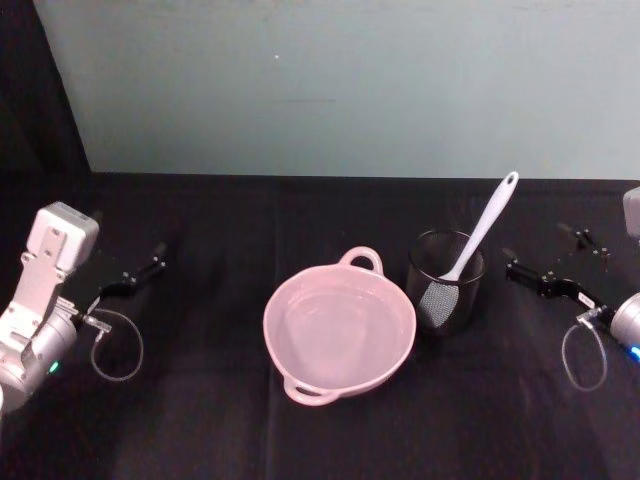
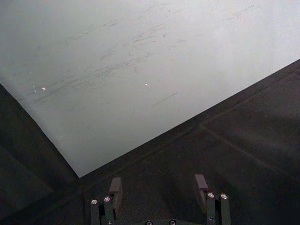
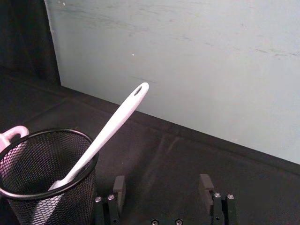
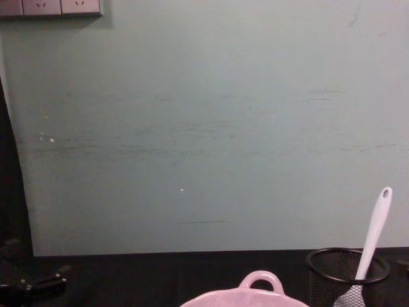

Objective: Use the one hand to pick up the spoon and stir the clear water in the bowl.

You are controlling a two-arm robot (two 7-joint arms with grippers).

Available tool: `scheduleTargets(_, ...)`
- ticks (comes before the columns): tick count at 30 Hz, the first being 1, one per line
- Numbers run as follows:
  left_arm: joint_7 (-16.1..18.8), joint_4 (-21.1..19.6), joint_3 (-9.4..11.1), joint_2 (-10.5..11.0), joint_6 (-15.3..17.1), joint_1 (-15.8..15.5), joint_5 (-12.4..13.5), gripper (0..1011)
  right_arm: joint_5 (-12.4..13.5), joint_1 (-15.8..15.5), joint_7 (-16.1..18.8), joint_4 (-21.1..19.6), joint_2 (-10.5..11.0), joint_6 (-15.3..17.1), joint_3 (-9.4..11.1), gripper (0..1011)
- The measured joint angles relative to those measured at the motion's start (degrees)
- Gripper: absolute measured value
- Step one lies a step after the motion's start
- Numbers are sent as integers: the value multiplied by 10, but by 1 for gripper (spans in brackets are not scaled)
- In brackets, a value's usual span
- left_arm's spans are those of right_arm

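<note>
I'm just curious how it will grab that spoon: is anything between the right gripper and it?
Nothing visible. The right gripper sits open beside the mesh cup, with bare table between. The spoon stands in that cup, its handle leaning out above the rim.

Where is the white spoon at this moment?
In the head view the spoon stands tilted inside the black mesh cup, just right of the pink bowl; its handle leans up and to the right, toward the right claw.
</note>
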Motion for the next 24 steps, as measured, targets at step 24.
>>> scheduleTargets(24, 0, 0, 0, 0, 0, 0, 0, 1005, 0, 0, 0, 0, 0, 0, 0, 1003)
